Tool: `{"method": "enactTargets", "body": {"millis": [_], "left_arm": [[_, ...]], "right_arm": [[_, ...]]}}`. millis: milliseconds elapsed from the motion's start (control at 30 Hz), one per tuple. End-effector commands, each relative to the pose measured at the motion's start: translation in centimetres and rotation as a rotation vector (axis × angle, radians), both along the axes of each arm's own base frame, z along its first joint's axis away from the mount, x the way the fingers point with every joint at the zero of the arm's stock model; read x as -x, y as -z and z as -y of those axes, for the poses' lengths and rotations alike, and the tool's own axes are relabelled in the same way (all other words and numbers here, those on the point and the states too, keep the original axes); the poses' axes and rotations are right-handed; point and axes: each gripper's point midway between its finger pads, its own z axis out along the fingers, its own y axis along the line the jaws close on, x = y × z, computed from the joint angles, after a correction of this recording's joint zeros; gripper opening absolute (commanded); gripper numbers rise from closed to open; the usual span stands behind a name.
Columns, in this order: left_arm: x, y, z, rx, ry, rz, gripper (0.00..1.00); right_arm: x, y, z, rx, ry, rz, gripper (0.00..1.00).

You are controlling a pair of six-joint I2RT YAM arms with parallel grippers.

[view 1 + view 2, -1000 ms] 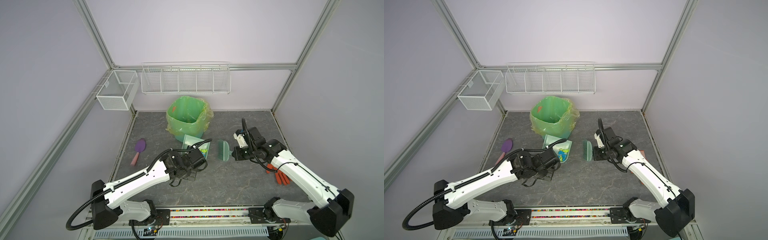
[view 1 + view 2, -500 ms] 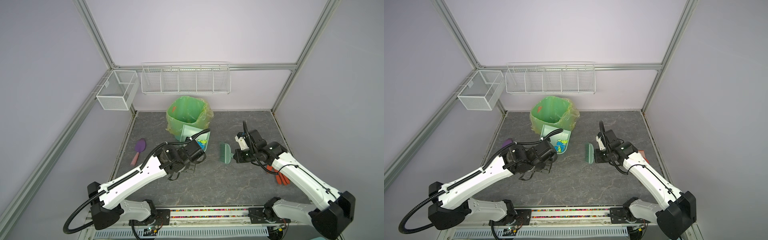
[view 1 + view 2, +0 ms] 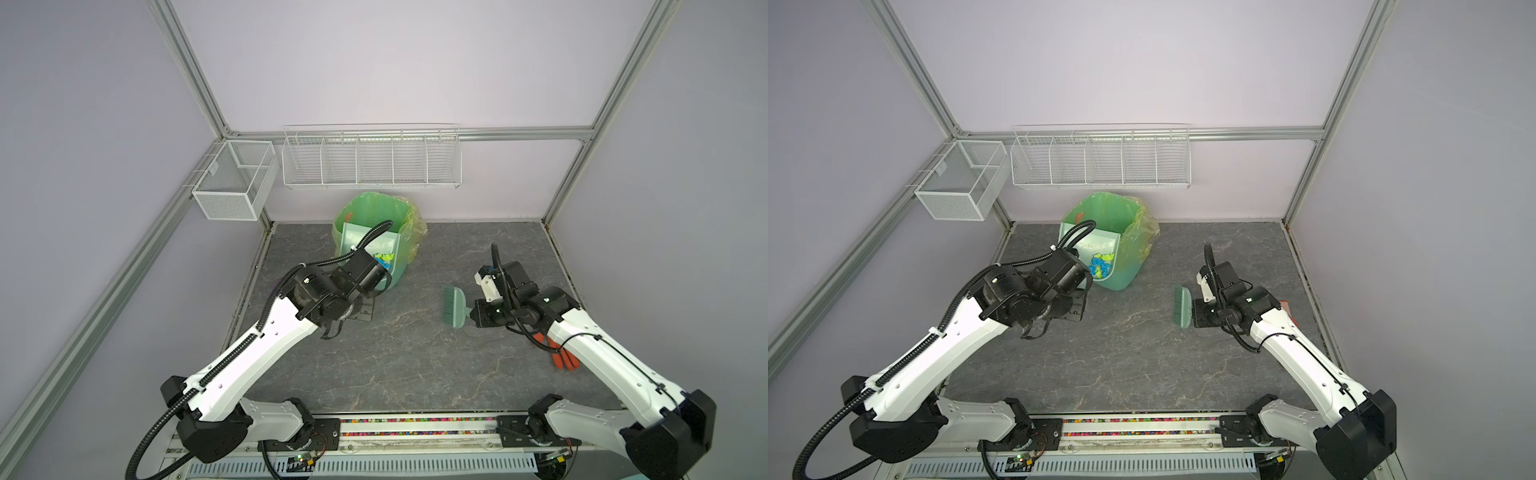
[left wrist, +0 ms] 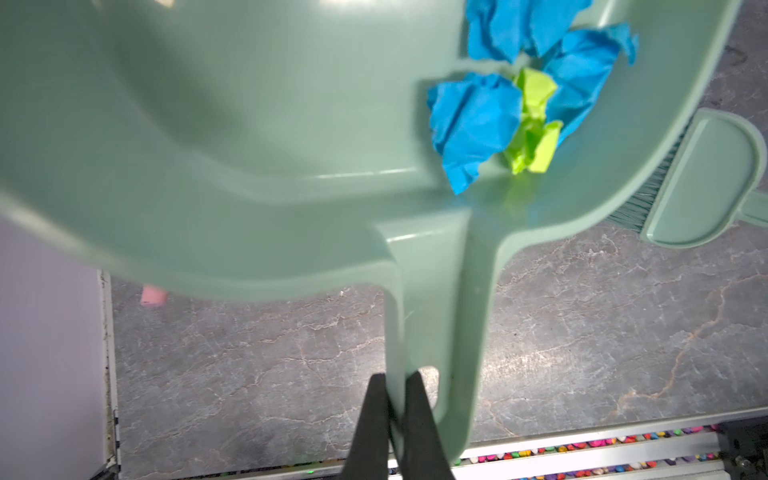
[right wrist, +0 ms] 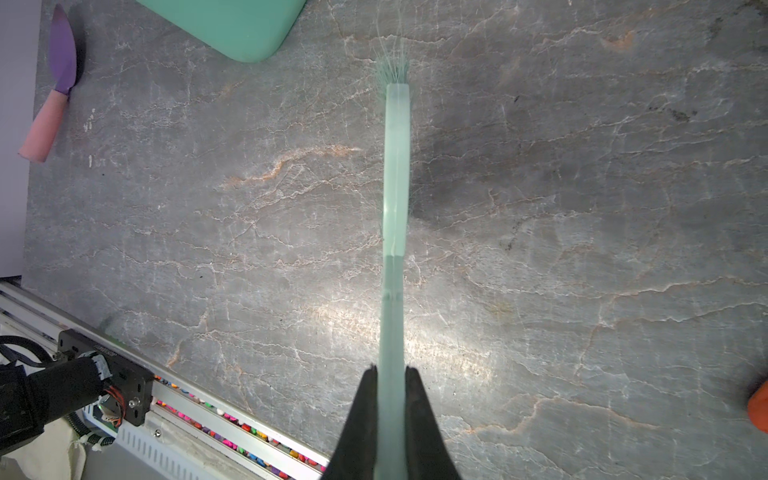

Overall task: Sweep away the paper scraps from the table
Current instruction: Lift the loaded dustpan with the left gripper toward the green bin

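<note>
Lilac walls (image 3: 374, 62) are surrounding the grey table (image 3: 415, 365). The left gripper (image 4: 394, 386) is pinching the dustpan (image 4: 249, 145) by its handle; the paper scraps (image 4: 478, 120) are lying inside it, at the far bin (image 3: 411, 232). The right gripper (image 5: 392, 374) is clamping the brush (image 5: 397, 166).

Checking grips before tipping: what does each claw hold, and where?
Left claw: pale green plastic dustpan, by the end of its handle. Right claw: matching green hand brush, by its handle.
</note>
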Motion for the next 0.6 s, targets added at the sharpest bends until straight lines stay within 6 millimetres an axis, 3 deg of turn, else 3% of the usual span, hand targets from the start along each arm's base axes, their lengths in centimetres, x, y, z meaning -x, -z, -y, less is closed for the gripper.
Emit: {"method": "enactTargets", "body": {"millis": [0, 367, 567], "left_arm": [[-0.7, -0.9, -1.9, -0.073, -0.010, 0.018, 0.00], [-5.2, -3.7, -4.7, -0.163, -0.097, 0.082, 0.00], [-8.0, -4.2, -4.9, -0.245, -0.117, 0.098, 0.00]], "right_arm": [[-0.1, -0.4, -0.1, -0.022, -0.008, 0.027, 0.07], [0.2, 0.3, 0.5, -0.015, -0.022, 0.021, 0.07], [0.3, 0.4, 0.6, -0.019, -0.031, 0.020, 0.07]]}}
